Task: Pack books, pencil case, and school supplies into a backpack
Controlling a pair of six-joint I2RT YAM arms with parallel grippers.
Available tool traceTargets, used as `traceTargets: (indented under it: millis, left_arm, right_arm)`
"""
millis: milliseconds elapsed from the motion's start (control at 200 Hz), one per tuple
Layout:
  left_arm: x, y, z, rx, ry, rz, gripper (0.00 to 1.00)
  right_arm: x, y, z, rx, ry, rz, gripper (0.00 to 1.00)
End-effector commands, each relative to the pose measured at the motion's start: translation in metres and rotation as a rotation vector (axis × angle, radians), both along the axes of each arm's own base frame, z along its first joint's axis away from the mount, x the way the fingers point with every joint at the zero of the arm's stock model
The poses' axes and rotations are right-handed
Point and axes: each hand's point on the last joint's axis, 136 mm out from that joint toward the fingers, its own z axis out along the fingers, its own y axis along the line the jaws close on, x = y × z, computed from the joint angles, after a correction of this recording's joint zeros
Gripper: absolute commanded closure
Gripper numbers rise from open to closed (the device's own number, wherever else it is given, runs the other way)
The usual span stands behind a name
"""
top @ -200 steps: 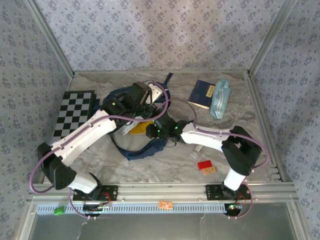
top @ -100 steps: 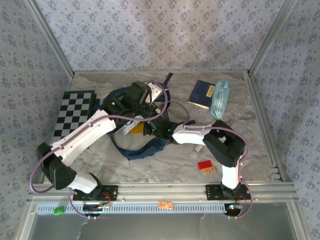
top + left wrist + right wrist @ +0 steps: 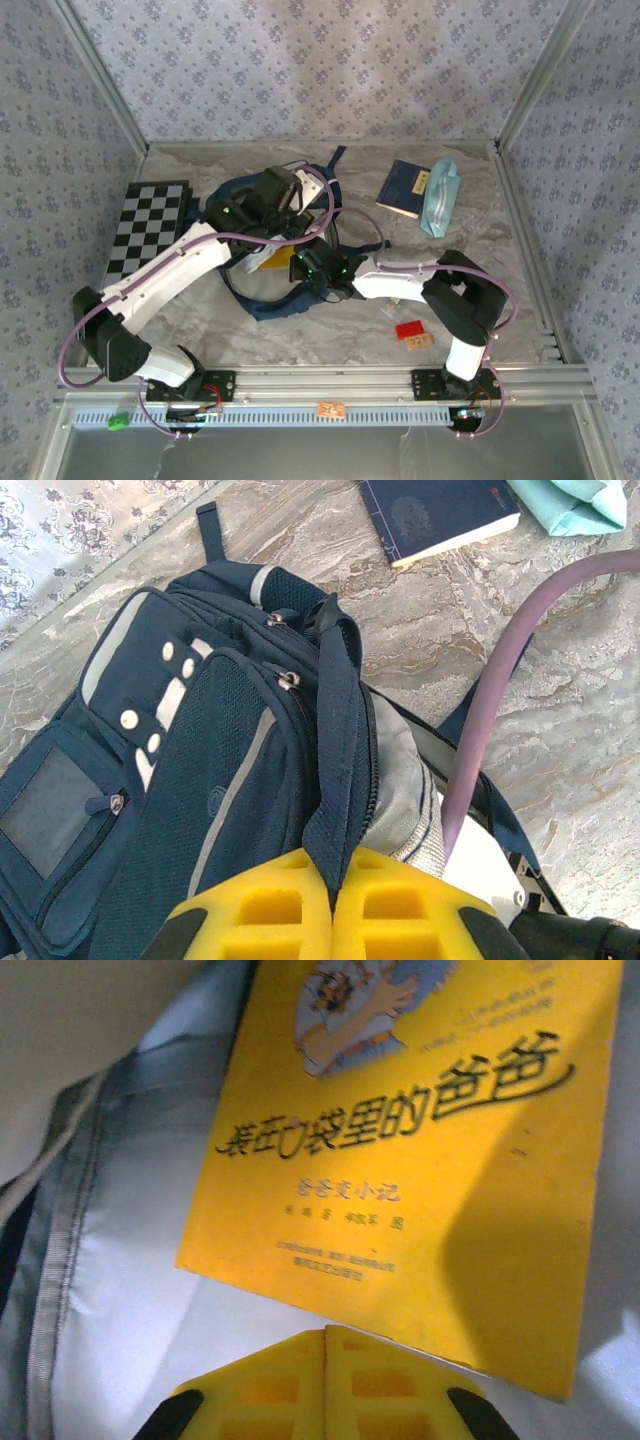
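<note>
a black-and-white checkered board (image 3: 150, 228) lies flat at the left side of the table, its left edge near the wall. the tabletop (image 3: 330, 335) is a grey-beige marbled sheet; the left wrist view shows the same veined surface (image 3: 570, 720) close up. toward the near right lie two small pieces just beside each other – a red block (image 3: 408, 328) and an orange one (image 3: 421, 340). along the near edge runs a slotted metal rail (image 3: 260, 416) with a small green piece (image 3: 119, 421) at its left end and an orange tag (image 3: 331, 408) near its middle. blue-grey floral wallpaper (image 3: 300, 60) covers the walls, with slanted aluminium posts (image 3: 97, 70) at the back corners.
</note>
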Motion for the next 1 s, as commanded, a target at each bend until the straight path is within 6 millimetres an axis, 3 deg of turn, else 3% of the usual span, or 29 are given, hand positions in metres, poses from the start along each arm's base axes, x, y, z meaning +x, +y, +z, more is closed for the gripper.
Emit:
traceTargets:
  millis: [0, 185, 400, 500, 630, 745, 994]
  left_arm:
    - [0.002, -0.004, 0.045, -0.120, -0.096, -0.005, 1.00]
    - [-0.001, -0.005, 0.044, -0.124, -0.081, -0.014, 1.00]
    - [-0.003, -0.006, 0.043, -0.135, -0.069, -0.018, 1.00]
    - [-0.004, -0.003, 0.042, -0.124, -0.065, -0.013, 1.00]
    - [-0.005, -0.002, 0.037, -0.127, -0.064, -0.012, 1.00]
    - [-0.007, -0.001, 0.026, -0.125, -0.034, -0.001, 1.00]
    - [-0.020, -0.007, -0.017, -0.145, 0.079, 0.001, 1.00]
  right_arm:
    - [-0.001, -0.013, -0.024, -0.054, 0.061, -0.047, 0.94]
    - [0.023, -0.008, -0.032, -0.022, 0.064, -0.080, 0.95]
    - [0.053, 0.008, -0.009, -0.004, -0.039, -0.087, 0.96]
    - [0.047, 0.009, -0.001, 0.006, -0.037, -0.066, 0.96]
    - [0.019, 0.004, 0.013, 0.017, -0.044, -0.016, 0.91]
    - [-0.006, -0.019, 0.028, -0.020, -0.077, -0.030, 0.88]
    - [-0.028, -0.116, 0.043, -0.163, -0.055, -0.153, 0.78]
